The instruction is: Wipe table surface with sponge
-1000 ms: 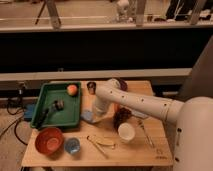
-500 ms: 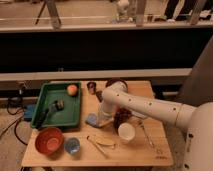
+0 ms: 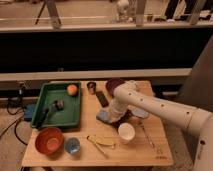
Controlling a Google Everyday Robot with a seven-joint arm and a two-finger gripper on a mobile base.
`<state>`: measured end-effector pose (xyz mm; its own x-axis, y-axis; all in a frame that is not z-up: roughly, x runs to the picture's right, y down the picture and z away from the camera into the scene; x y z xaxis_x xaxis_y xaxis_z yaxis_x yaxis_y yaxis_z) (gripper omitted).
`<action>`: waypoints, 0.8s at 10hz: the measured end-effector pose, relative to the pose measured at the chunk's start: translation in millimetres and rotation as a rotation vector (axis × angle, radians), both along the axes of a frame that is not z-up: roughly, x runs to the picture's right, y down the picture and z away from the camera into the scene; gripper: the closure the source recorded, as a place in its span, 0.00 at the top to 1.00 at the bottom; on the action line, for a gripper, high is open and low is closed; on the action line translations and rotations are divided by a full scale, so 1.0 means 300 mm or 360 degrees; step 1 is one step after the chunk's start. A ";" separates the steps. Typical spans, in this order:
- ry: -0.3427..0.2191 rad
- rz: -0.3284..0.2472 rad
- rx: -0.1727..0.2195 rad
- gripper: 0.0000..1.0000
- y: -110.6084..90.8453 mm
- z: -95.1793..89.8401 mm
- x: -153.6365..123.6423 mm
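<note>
The light-blue sponge (image 3: 103, 116) lies flat on the tan wooden table surface (image 3: 150, 150), near its middle. My gripper (image 3: 111, 115) reaches down from the white arm that comes in from the right. It is shut on the sponge's right side and presses it onto the wood. The gripper hides part of the sponge.
A green tray (image 3: 47, 89) at the left holds an orange (image 3: 72, 89) and dark items. A red bowl (image 3: 48, 140) and blue glass cup (image 3: 72, 145) stand front left. A white cup (image 3: 126, 132), black bar (image 3: 102, 98), dark plate (image 3: 114, 84), small dark cup (image 3: 91, 87) and utensils (image 3: 102, 142) surround the sponge.
My gripper and the sponge have slid a little to the right across the table. The arm's elbow has swung right.
</note>
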<state>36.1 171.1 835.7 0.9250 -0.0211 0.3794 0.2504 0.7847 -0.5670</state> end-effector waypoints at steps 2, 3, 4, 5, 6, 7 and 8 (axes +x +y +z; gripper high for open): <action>-0.0005 0.0022 0.0020 0.04 -0.039 0.021 -0.038; -0.0015 0.0019 0.0027 0.04 -0.047 0.023 -0.072; -0.0037 0.0008 0.0037 0.04 -0.057 0.026 -0.138; -0.0065 -0.0014 0.0043 0.04 -0.062 0.028 -0.206; -0.0091 -0.0035 0.0047 0.04 -0.062 0.028 -0.257; -0.0127 -0.0058 0.0049 0.04 -0.060 0.022 -0.312; -0.0158 -0.0080 0.0052 0.04 -0.053 0.012 -0.348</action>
<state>-68.3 155.3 839.3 0.8803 -0.0807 0.4675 0.3439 0.7873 -0.5117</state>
